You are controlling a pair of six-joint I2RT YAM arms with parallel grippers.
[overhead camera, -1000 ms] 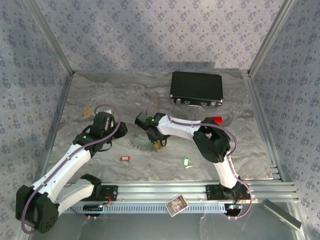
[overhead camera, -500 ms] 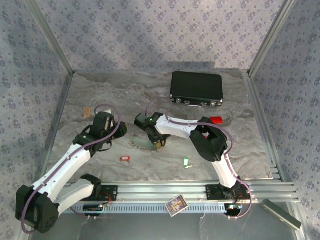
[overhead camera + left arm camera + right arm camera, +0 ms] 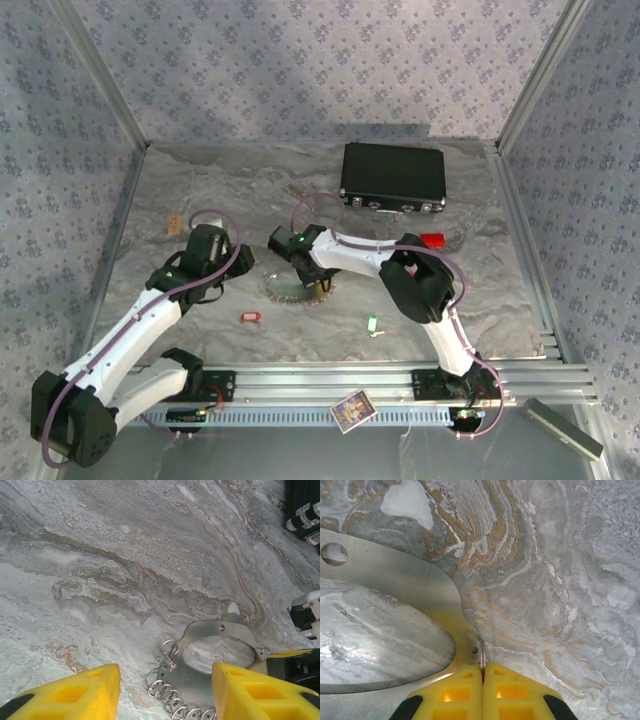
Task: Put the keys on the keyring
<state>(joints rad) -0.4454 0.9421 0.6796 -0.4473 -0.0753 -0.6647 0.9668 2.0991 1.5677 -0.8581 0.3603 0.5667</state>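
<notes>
The keyring (image 3: 283, 288) is a flat silvery oval plate (image 3: 200, 677) with a row of small split rings (image 3: 167, 692) along its edge, lying mid-table. My right gripper (image 3: 483, 672) is shut on a thin ring (image 3: 482, 652) at the plate's (image 3: 385, 565) rim; it sits at the plate's right end (image 3: 315, 288). My left gripper (image 3: 165, 685) hangs open well above the table, to the left of the plate, its yellow fingers (image 3: 95, 687) around nothing. The red-tagged key (image 3: 250, 317) and the green-and-white key (image 3: 373, 325) lie loose on the table nearer the arm bases.
A black case (image 3: 392, 176) stands at the back right, with a red cylinder (image 3: 432, 240) in front of it. A small tan piece (image 3: 174, 222) lies at the far left. A card (image 3: 352, 409) rests on the front rail (image 3: 400, 385).
My right gripper's jaws have closed onto the ring at the plate's edge. The left arm has stayed in place.
</notes>
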